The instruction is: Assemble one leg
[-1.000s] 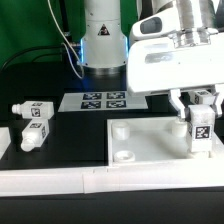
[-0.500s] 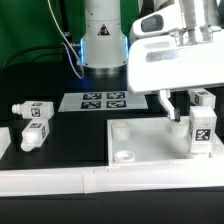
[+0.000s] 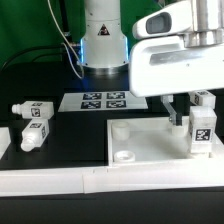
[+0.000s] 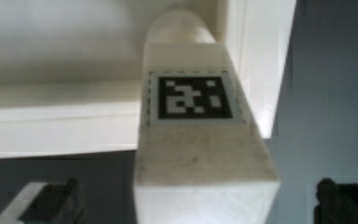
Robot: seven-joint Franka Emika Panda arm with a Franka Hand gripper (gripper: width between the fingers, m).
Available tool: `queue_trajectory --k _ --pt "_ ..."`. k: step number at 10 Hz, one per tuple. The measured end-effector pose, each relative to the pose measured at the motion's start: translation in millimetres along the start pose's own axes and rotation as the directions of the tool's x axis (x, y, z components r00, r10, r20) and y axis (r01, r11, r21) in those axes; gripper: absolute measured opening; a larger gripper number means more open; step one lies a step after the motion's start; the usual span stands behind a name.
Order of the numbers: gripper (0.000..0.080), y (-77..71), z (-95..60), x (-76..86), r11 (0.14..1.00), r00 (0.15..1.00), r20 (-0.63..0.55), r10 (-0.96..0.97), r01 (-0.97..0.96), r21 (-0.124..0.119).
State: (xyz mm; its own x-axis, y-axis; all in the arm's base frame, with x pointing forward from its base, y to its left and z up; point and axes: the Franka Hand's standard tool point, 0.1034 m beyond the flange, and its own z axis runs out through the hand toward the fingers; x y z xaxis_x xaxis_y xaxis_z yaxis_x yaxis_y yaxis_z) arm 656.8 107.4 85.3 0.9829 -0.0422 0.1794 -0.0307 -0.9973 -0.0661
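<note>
Pincer (image 3: 196,110) open, fingers wide apart, straddling upright leg (image 3: 201,130) without touching; leg stands at white panel (image 3: 145,140) corner

The arm (image 3: 100,22) is a glossy white column with a blue glow (image 3: 100,55) low on its front. Black cables (image 3: 66,40) hang beside that glow. The gripper (image 3: 194,110) has a boxy white housing (image 3: 160,70) and dark fingers (image 3: 177,110).
</note>
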Motion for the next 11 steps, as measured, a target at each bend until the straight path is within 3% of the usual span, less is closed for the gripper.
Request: queue_trajectory --k 2,3,6,8,11 --pt "0.0649 8.3 2.0 -14.1 1.0 0.993 0.118 0.023 -0.023 -0.004" --pt "0.0649 5.5 3.9 -20.6 0.999 0.986 0.159 0.047 -0.046 -0.008" --pt "0.0641 3.4 5.8 -19.9 0.997 0.987 0.143 0.077 -0.076 -0.011" --pt "0.0289 2.7 5.9 -20.0 0.985 0.975 0.142 0.173 -0.171 -0.024" --pt "0.0284 1.2 6.2 -20.5 0.924 0.914 0.133 0.384 -0.38 -0.053"
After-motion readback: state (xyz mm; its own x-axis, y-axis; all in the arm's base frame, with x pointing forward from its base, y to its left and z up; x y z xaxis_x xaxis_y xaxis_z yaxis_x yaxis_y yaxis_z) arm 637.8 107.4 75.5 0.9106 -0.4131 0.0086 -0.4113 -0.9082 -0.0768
